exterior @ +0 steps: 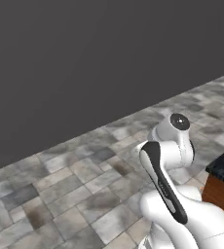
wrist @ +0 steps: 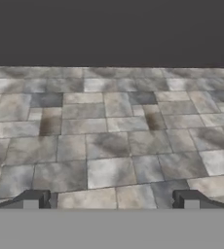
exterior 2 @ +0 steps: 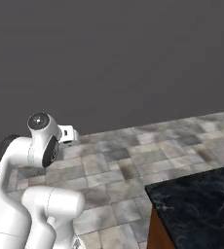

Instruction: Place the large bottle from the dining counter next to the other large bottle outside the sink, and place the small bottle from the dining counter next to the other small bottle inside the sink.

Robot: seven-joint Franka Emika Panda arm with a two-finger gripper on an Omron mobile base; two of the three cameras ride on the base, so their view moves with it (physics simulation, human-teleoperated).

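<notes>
The claw (wrist: 110, 199) hangs wide open and empty over tiled floor (wrist: 109, 146). No bottles visible; a dark bench (exterior 2: 201, 204) corner sits at four o'clock. Drive there first.

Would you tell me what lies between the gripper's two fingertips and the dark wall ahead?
Bare stone floor tiles alone: in the hand view, the open gripper looks across them to the dark wall, with nothing standing on that stretch.

Matt stone floor (wrist: 109, 141), glossy marble counter (exterior 2: 201, 199)
</notes>
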